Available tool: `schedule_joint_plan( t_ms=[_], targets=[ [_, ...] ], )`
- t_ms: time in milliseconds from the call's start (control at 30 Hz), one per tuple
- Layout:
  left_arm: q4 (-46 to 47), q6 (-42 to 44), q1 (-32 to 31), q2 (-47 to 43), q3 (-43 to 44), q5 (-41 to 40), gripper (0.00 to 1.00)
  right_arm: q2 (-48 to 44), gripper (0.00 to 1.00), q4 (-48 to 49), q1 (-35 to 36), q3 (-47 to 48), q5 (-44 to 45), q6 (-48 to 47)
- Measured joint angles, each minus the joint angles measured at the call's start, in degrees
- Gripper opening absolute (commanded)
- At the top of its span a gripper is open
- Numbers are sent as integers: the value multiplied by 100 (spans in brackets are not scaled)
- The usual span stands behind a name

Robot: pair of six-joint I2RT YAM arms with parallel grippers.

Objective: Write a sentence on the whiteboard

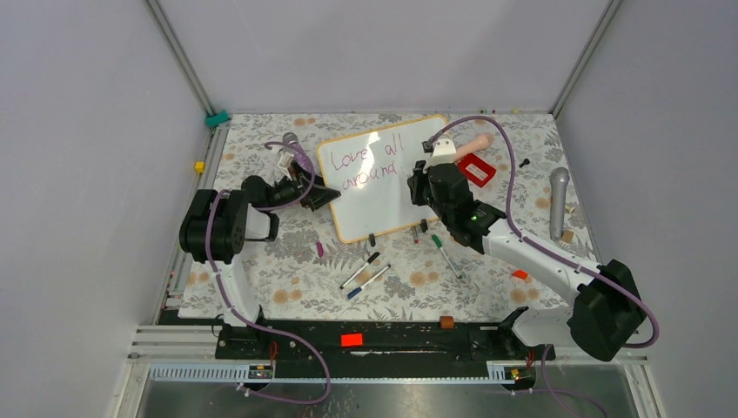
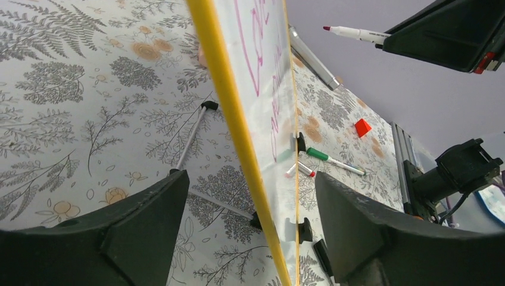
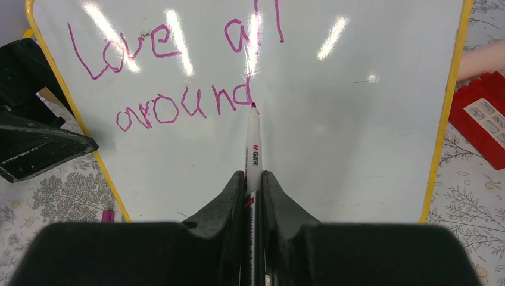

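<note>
The whiteboard, white with a thin orange-yellow frame, stands propped on the floral table. The sentence reads "Love all around" in purplish-pink cursive on two lines. My right gripper is shut on a white marker. The marker's tip points at the end of "around", and in the left wrist view it hangs a little off the board. My left gripper is open, its fingers on either side of the board's left frame edge without touching it.
Loose markers lie in front of the board: a green one and two dark ones. A red block and a peach cylinder sit right of the board. A grey microphone lies at the far right.
</note>
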Motion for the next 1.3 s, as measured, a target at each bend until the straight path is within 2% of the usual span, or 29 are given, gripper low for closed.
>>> schedule_joint_plan(
  t_ms=[167, 467, 600, 733, 933, 1000, 1100, 1133, 1167, 1300],
  targets=[
    [-31, -83, 136, -9, -74, 0, 99, 0, 0, 42, 0, -46, -2, -11],
    [-46, -7, 417, -564, -610, -109, 99, 17, 0, 205, 0, -162, -44, -7],
    [-44, 11, 516, -1021, -1034, -376, 91, 17, 0, 258, 0, -260, -57, -4],
    [-50, 181, 660, -1744, -1786, -734, 96, 20, 0, 334, 0, -262, -103, -2],
    [-37, 450, 708, -2809, -2446, -1147, 91, 9, 0, 393, 0, -334, -103, -2],
    [-46, 540, 708, -3091, -2632, -1235, 87, -15, 0, 433, -2, -411, -101, 0],
    [-59, 662, 708, -3539, -2905, -1314, 75, -66, 0, 452, -2, -492, -101, 2],
    [-66, 721, 708, -3713, -2992, -1314, 91, -74, 0, 455, -2, -501, -101, 2],
    [-57, 769, 708, -3862, -3062, -1314, 98, -76, 0, 457, -2, -501, -101, 2],
    [-33, 927, 708, -4151, -3246, -1366, 99, -85, 0, 457, -2, -501, -101, 9]
  ],
)
